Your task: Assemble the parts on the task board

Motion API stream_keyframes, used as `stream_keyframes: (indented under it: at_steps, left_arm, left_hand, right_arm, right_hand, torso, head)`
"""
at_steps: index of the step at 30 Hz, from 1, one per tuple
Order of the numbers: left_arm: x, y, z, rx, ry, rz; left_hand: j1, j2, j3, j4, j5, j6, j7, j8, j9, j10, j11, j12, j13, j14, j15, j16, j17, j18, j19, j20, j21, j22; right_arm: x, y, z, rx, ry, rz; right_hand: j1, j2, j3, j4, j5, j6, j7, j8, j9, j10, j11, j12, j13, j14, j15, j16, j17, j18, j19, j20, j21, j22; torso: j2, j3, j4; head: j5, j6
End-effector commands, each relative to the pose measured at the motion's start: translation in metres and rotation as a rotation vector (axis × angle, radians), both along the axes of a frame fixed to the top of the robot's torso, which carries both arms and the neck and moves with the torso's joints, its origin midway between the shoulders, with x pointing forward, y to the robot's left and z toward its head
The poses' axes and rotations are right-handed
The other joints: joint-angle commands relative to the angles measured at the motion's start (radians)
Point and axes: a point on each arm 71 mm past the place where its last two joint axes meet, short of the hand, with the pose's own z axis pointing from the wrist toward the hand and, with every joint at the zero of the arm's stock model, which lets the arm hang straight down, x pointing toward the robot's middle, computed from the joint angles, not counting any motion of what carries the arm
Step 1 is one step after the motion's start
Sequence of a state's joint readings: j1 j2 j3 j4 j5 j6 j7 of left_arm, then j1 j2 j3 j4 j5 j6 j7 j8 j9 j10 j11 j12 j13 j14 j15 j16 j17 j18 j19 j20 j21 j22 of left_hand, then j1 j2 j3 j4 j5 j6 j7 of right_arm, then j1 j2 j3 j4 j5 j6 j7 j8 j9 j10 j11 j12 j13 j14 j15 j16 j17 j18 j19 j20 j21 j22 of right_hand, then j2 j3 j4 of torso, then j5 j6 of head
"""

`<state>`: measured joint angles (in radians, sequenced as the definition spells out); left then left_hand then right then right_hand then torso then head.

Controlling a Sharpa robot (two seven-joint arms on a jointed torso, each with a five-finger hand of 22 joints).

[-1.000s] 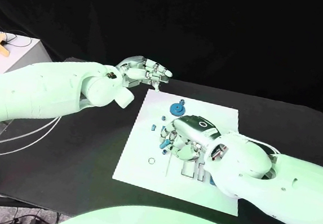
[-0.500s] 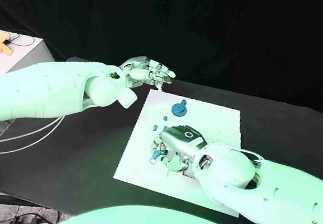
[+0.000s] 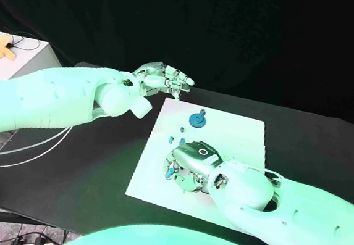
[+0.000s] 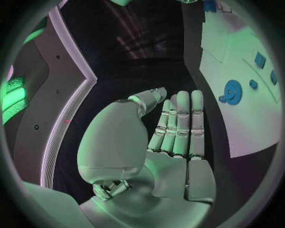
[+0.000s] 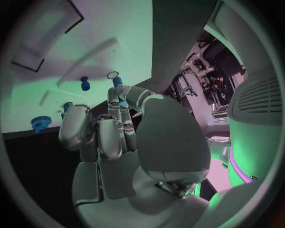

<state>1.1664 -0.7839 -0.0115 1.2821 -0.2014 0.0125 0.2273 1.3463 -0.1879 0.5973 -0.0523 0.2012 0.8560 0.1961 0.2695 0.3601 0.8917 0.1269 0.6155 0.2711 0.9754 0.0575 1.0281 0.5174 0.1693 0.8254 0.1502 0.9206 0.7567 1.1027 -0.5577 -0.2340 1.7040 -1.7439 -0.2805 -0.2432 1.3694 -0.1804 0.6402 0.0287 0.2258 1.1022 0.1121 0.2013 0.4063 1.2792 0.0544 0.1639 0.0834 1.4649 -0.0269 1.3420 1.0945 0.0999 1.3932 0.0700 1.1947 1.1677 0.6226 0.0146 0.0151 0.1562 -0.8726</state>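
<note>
Head view has the right hand (image 3: 190, 165) lowered onto the middle of the white task board (image 3: 239, 129), which lies on the black surface (image 3: 318, 143), its fingers curled down among the small blue parts (image 3: 172, 139); whether it grips one I cannot tell. A blue gear (image 3: 196, 120) sits on the board's far part. Left hand (image 3: 164, 78) hovers beyond the board's far corner, fingers straight and together, holding nothing.

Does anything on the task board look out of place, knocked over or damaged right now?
Nothing stands out. The task board lies flat on the black table, the blue gear sits on its far end, and small blue parts lie beside the right hand. The left hand hovers off the board.
</note>
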Motion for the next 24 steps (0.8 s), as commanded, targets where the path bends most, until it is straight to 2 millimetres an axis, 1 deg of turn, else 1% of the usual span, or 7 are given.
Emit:
stream_keyframes:
  at_steps: [1, 5, 7, 12, 24]
  left_arm:
    - [-0.001, -0.002, 0.001, -0.012, 0.001, -0.018]
    - [-0.001, -0.002, 0.001, -0.011, 0.002, -0.019]
    - [-0.001, -0.002, 0.001, -0.011, 0.002, -0.019]
    - [-0.001, -0.002, 0.001, -0.011, 0.003, -0.02]
    - [-0.001, -0.002, 0.001, -0.01, 0.003, -0.018]
  left_hand:
    - [0.001, 0.006, -0.006, -0.001, 0.005, -0.008, 0.001, 0.005, -0.002, -0.007, 0.001, 0.008, -0.003, -0.003, 0.001, -0.004, -0.002, 0.014, 0.003, 0.005, -0.005, -0.002]
    - [0.001, 0.006, -0.006, -0.001, 0.005, -0.008, 0.001, 0.005, -0.002, -0.007, 0.001, 0.008, -0.003, -0.003, 0.001, -0.004, -0.002, 0.014, 0.003, 0.005, -0.005, -0.002]
    - [0.001, 0.006, -0.006, -0.001, 0.005, -0.008, 0.001, 0.005, -0.002, -0.007, 0.001, 0.008, -0.003, -0.003, 0.001, -0.004, -0.002, 0.014, 0.003, 0.005, -0.005, -0.002]
    - [0.001, 0.006, -0.006, -0.001, 0.005, -0.008, 0.001, 0.005, -0.002, -0.007, 0.001, 0.008, -0.003, -0.003, 0.001, -0.004, -0.002, 0.014, 0.003, 0.005, -0.005, -0.002]
    - [0.0, 0.006, -0.007, 0.0, 0.005, -0.009, 0.001, 0.005, -0.002, -0.008, 0.001, 0.009, -0.004, -0.003, 0.001, -0.004, -0.003, 0.014, 0.004, 0.005, -0.005, -0.002]
  right_arm:
    - [0.0, 0.0, -0.001, -0.012, -0.018, 0.003]
    - [0.0, 0.0, -0.003, -0.018, -0.015, 0.002]
    - [0.0, 0.0, -0.003, -0.021, -0.015, 0.001]
    - [0.001, -0.001, -0.006, -0.034, -0.012, -0.003]
    - [0.002, -0.001, -0.013, -0.051, -0.001, -0.006]
  right_hand:
    - [-0.004, 0.004, 0.006, -0.002, 0.0, 0.005, 0.003, 0.036, 0.05, 0.004, -0.009, -0.006, 0.002, 0.013, -0.006, 0.0, -0.002, -0.008, 0.004, -0.001, 0.004, 0.001]
    - [-0.004, 0.004, 0.006, -0.002, 0.0, 0.005, 0.003, 0.036, 0.05, 0.004, -0.009, -0.006, 0.002, 0.013, -0.006, 0.0, -0.002, -0.008, 0.004, -0.001, 0.004, 0.001]
    - [-0.004, 0.004, 0.007, -0.002, 0.0, 0.004, 0.003, 0.037, 0.051, 0.004, -0.009, -0.007, 0.002, 0.013, -0.006, 0.0, -0.001, -0.008, 0.005, -0.001, 0.004, 0.002]
    - [-0.004, 0.004, 0.007, -0.002, -0.001, 0.004, 0.003, 0.037, 0.051, 0.004, -0.009, -0.007, 0.002, 0.013, -0.006, 0.0, -0.002, -0.008, 0.004, -0.001, 0.004, 0.001]
    - [-0.006, 0.004, 0.008, -0.004, -0.006, 0.003, 0.004, 0.038, 0.053, 0.005, -0.008, -0.009, 0.002, 0.013, -0.006, -0.001, -0.002, -0.008, 0.004, -0.001, 0.003, 0.001]
  torso:
    - [0.0, 0.0004, -0.0002]
    - [-0.001, 0.0, -0.0011]
    - [-0.001, 0.0001, -0.0012]
    - [0.0, 0.0003, -0.0002]
    - [0.0, 0.0, -0.0005]
  head:
    - [0.001, 0.0]
    - [-0.001, 0.0]
    - [0.001, 0.0]
    - [-0.001, 0.0]
    - [0.002, 0.0]
